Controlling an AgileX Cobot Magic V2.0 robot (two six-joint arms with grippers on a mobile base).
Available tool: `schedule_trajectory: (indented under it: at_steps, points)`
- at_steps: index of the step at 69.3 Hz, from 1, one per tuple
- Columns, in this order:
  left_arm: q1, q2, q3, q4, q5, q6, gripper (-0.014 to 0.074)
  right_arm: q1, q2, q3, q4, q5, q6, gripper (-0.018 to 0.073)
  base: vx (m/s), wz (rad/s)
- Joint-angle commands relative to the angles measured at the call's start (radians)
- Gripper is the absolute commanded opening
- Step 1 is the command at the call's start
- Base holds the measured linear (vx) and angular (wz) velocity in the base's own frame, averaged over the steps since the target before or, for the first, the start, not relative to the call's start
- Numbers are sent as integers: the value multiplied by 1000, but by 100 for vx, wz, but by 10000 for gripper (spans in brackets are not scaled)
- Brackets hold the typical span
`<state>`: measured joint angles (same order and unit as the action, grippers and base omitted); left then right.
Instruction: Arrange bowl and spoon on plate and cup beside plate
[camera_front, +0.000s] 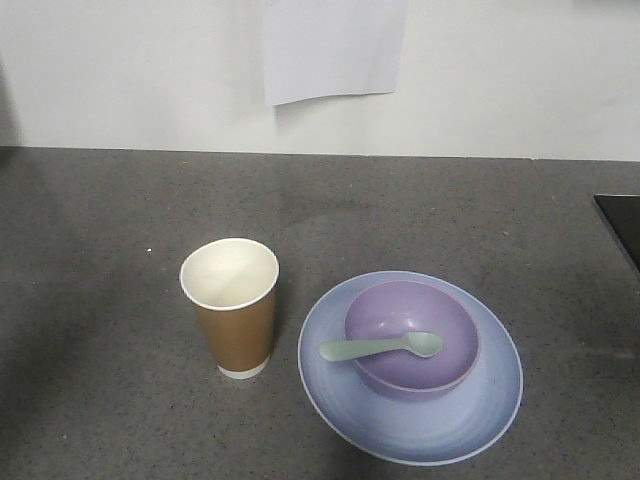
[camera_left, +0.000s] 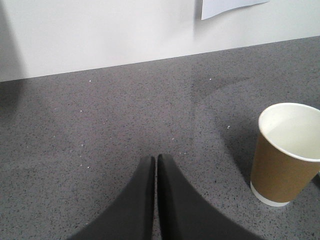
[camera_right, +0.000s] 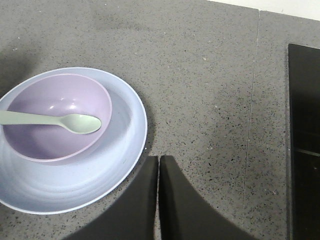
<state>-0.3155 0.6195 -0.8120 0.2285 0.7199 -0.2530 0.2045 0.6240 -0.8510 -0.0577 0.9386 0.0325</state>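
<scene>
Nearest you on the grey speckled counter (camera_front: 100, 300), toward its front edge and right of centre, sits the plate (camera_front: 420, 435). The bowl (camera_front: 412, 340) stands upright on the plate, off-centre toward the plate's back rim. The spoon (camera_front: 380, 348) lies across the bowl, scoop inside near the bowl's right wall, handle resting on the left rim and sticking out over the plate.

Just beside the plate's left edge, a little apart from it, the cup (camera_front: 232, 310) stands upright with its mouth open and nothing visible inside.

In your left wrist view, the left gripper (camera_left: 156, 160) has its fingers pressed together with only a thin seam between them, holding nothing, over bare counter to the left of the cup. In your right wrist view, the right gripper (camera_right: 158, 161) is likewise pressed together and empty, just beside the plate's right rim.

Farther back, a dark panel (camera_front: 622, 225) lies at the counter's right edge. A white sheet of paper (camera_front: 335, 45) hangs on the wall behind the counter's back edge.
</scene>
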Motion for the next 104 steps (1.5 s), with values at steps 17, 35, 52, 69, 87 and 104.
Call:
schedule_trajectory:
  at_steps: [17, 35, 52, 69, 87, 104]
  points:
    - [-2, 3, -25, 3, -74, -6, -8, -3, 3, -23, -7, -57, 1, -11, 0, 0]
    - [-2, 3, -25, 3, -74, -6, -8, -3, 3, -23, -7, -57, 1, -11, 0, 0]
    - [-1, -8, 20, 31, -166, -3, -8, -3, 3, -23, -7, -56, 1, -11, 0, 0]
    - [9, -149, 362, 35, -608, 135, -8, -3, 3, -23, -7, -51, 1, -11, 0, 0]
    - [167, -348, 640, -128, -766, 278, -8, -3, 3, -23, -7, -51, 1, -11, 0, 0]
    - [242, -548, 797, -125, -788, 276, -8, -3, 3, -23, -7, -51, 1, -11, 0, 0]
